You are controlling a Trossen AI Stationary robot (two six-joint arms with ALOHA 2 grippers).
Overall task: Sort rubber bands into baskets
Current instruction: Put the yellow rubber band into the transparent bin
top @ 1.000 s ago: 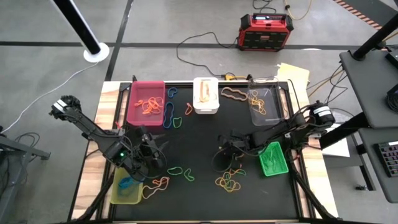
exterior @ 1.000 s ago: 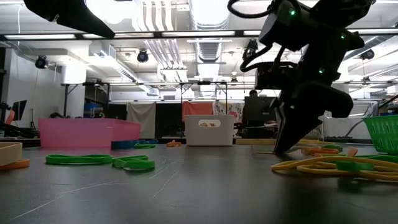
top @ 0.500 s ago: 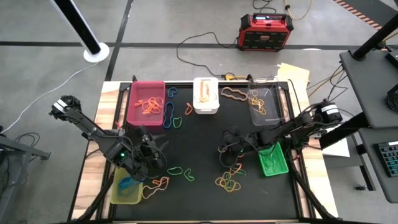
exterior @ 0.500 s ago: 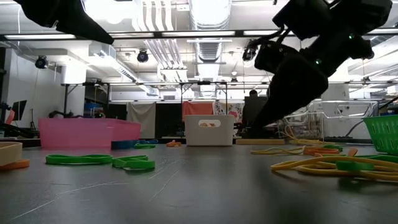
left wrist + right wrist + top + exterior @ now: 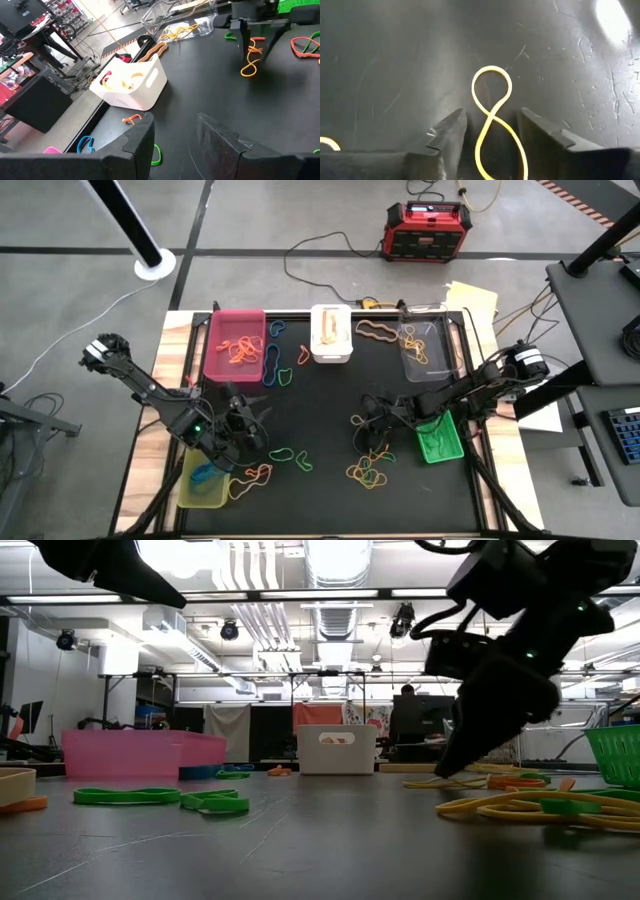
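Rubber bands (image 5: 368, 472): thin floppy loops in orange, yellow, green, blue and tan, scattered flat over the black table top (image 5: 320, 395) and partly sorted into trays.

- Yellow band (image 5: 492, 117): twisted into a figure-eight, lying on the mat between the right gripper's (image 5: 490, 131) two parted fingers, which straddle it without closing on it. The left wrist view shows the same loop as orange-yellow, below the gripper.
- Loose cluster: orange and yellow loops with one green, tangled near the front of the table, just in front of the right gripper (image 5: 372, 420).
- Green loops (image 5: 289, 453): lying near the left gripper (image 5: 245, 432); an orange loop (image 5: 256, 474) lies just beside the yellow-green basket (image 5: 203, 484).
- Blue and green loops (image 5: 276, 366): between the pink basket (image 5: 235, 344) and the white basket (image 5: 330, 333).
- Pink basket contents: several orange bands.
- White basket contents: tan bands.
- Clear basket (image 5: 423, 347): yellow bands inside; a long tan band (image 5: 376, 331) lies on the table beside it.
- Bright green basket (image 5: 438, 437): green bands, by the right arm.
- Yellow-green basket: a blue band inside.

Left gripper: hangs over the mat near the yellow-green basket, fingers spread apart, holding nothing.
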